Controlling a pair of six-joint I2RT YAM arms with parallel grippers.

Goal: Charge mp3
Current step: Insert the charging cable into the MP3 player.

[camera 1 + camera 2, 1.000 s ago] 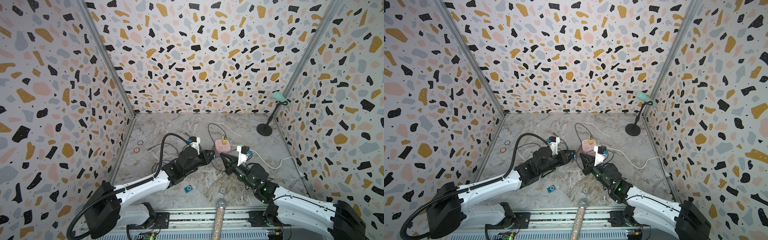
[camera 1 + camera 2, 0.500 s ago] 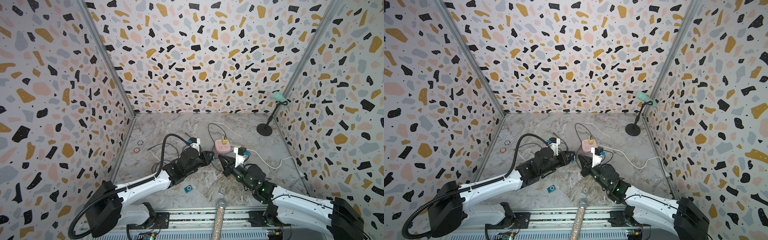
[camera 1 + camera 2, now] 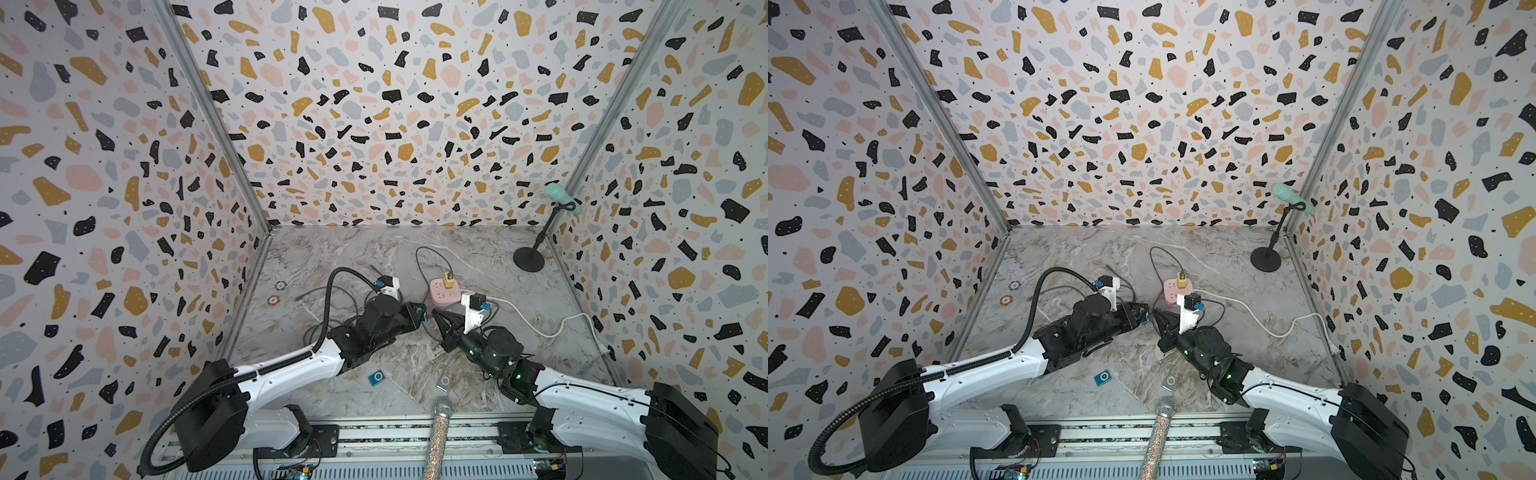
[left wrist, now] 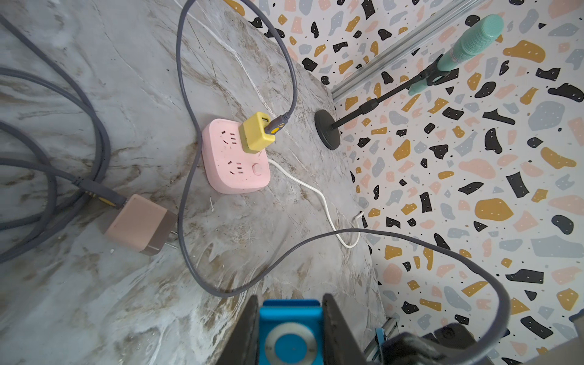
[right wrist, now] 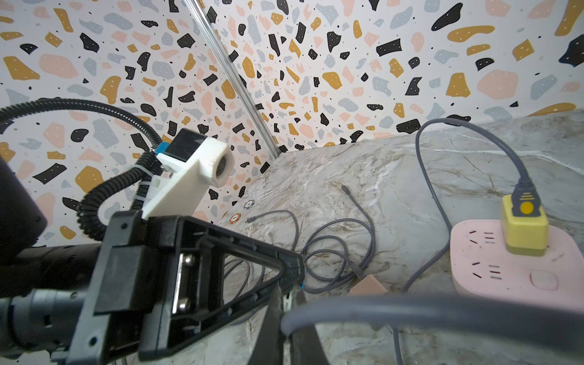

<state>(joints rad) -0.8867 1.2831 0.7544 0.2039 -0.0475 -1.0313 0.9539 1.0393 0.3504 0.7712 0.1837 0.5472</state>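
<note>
Terrazzo-print walls [image 3: 374, 124], marble-look tabletop [image 3: 365, 257]. In both top views the two tips meet near table centre, with the pink plastic power strip [image 3: 436, 291] near, at about their 1 o'clock.

Left gripper [image 4: 289, 311] is clamped on the edges of the blue square mp3 player [image 4: 290, 338] with a round control wheel. Right gripper [image 3: 437, 321] is clenched on the grey charging cable [image 5: 442, 308], which loops back to the yellow cube charger [image 4: 256, 132] plugged into the strip. The plug tip and the player's socket are hidden by the fingers, so I can't tell if they're mated.

My read: this is the insertion step.
- Hold the left arm rigid as the fixture and move only the right.
- Drive straight along the socket axis. An angled push would likely pivot the player in that edge pinch.
- Grip close to the plug, or the cable will probably buckle.
- There's plenty of slack, so the charger shouldn't get tugged.

A second small blue player [image 3: 377, 378] lies flat at 7 o'clock of the tips, well apart. Ignore it.
</note>
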